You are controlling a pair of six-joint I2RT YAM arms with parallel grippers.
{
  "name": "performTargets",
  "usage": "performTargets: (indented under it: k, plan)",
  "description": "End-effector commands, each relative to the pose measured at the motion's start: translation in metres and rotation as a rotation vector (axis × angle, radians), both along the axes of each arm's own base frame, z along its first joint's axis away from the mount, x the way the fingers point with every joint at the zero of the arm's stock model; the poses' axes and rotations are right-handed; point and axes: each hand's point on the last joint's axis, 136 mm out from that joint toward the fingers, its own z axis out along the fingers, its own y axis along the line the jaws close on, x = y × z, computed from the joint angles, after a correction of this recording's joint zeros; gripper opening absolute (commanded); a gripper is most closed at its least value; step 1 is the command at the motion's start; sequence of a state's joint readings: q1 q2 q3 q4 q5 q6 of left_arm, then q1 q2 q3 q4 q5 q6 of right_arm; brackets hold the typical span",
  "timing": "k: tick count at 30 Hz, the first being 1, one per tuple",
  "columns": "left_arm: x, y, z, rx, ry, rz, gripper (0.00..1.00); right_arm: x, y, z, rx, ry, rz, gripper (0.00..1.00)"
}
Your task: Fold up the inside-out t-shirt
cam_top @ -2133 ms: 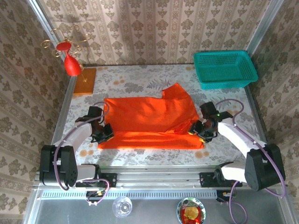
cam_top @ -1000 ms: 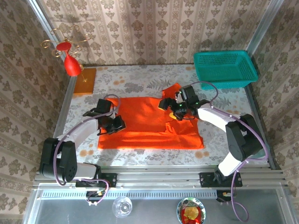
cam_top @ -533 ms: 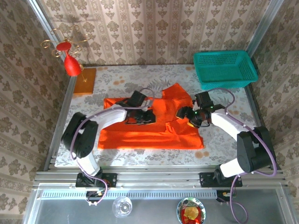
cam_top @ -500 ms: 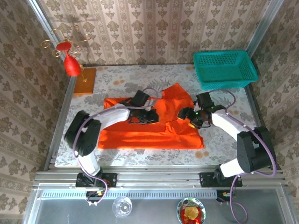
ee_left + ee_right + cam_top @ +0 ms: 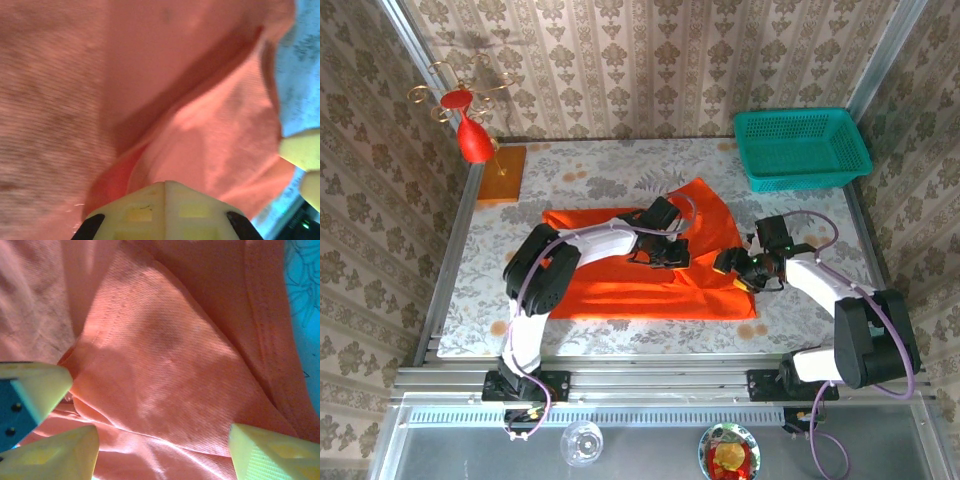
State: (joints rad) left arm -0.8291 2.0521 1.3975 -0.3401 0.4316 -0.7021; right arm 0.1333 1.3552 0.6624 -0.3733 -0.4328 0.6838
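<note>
The inside-out t-shirt (image 5: pixel 620 285) lies spread as a bright orange-red sheet on the patterned table, one flap folded up at its far right (image 5: pixel 705 205). My left arm reaches far across it. The left gripper (image 5: pixel 667 252) sits low over the shirt's middle, jaws pressed together. In the left wrist view a raised ridge of the t-shirt (image 5: pixel 210 125) runs into the left gripper's tip (image 5: pixel 165 187). My right gripper (image 5: pixel 740 268) hovers at the shirt's right edge. It stands open in the right wrist view (image 5: pixel 160 455), with wrinkled t-shirt cloth (image 5: pixel 165 355) between its fingertips (image 5: pixel 55 455).
A teal basket (image 5: pixel 802 148) stands at the far right corner. A red ornament on a gold wire stand (image 5: pixel 470 135) and a flat orange board (image 5: pixel 502 175) sit at the far left. A glass (image 5: pixel 582 440) and a bowl (image 5: pixel 728 455) rest below the rail.
My left gripper has swept right from the shirt's left side to its middle, staying shut. My right gripper has drawn back to the shirt's right edge, its jaws widening somewhat.
</note>
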Motion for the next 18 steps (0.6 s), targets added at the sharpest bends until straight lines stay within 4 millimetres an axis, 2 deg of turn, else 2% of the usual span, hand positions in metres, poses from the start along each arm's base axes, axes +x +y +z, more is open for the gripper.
performTargets:
  k: [1,5,8,11,14,18]
  plan:
    - [0.008,0.021,-0.03,0.148,0.001,0.018,0.05,-0.006,-0.013,-0.015,-0.06,0.035,-0.016,0.74]
    - [0.01,0.028,-0.049,0.199,0.046,0.033,0.05,-0.014,-0.032,-0.034,-0.173,0.11,-0.034,0.76]
    - [0.01,0.022,-0.044,0.164,0.039,0.017,0.06,-0.017,-0.033,-0.035,-0.18,0.124,-0.037,0.76]
    - [0.013,0.017,-0.023,0.112,-0.003,0.009,0.07,-0.016,-0.033,-0.025,-0.176,0.112,-0.042,0.76]
    - [0.019,0.017,0.01,0.049,-0.077,0.014,0.1,-0.007,-0.033,0.004,-0.185,0.029,-0.05,0.76]
    - [0.03,0.04,0.044,0.029,-0.148,0.058,0.12,0.0,-0.021,0.029,-0.152,-0.02,-0.016,0.75]
